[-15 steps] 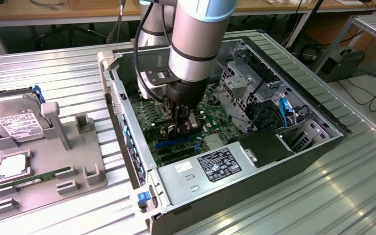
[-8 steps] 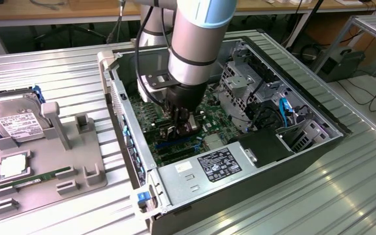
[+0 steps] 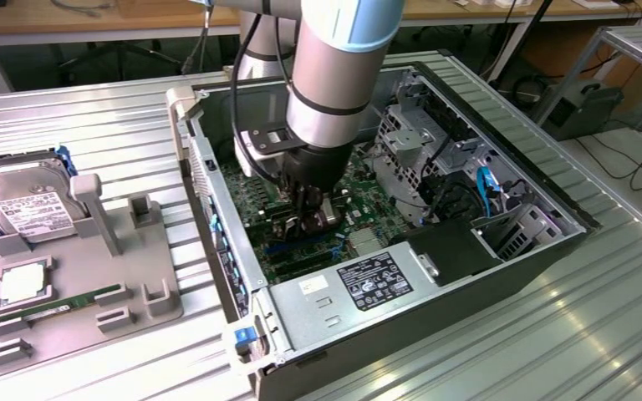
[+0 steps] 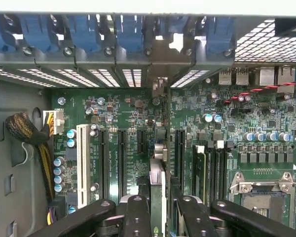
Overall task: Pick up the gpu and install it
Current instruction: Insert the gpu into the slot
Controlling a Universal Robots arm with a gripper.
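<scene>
Insertion was the step in hand, to judge by where everything stood. In the centre of the exterior frame the gripper [image 3: 312, 219] reached down inside the open computer case [image 3: 544, 251], low over the motherboard [image 3: 360, 188]. In the wrist picture its black fingers [image 4: 138, 217] filled the bottom centre and were closed on the gpu [image 4: 157, 182], seen edge-on as a thin upright card running up the middle of the frame toward the rear slot openings, where its silver bracket [image 4: 160, 86] sat at the gap among the blue retention clips [image 4: 130, 32]. The card stood over the lane between two of the long black expansion slots [image 4: 122, 163]; whether its edge connector had already entered a slot I could not tell.

At the left of the exterior frame the grey parts tray [image 3: 76, 284] held the hard drive [image 3: 26, 205] at upper left, and a green RAM stick [image 3: 59, 302] lower down.

As a judgement, the next move called for opening the fingers and letting go of the card, with the card kept upright; a tilt would risk binding the connector.
</scene>
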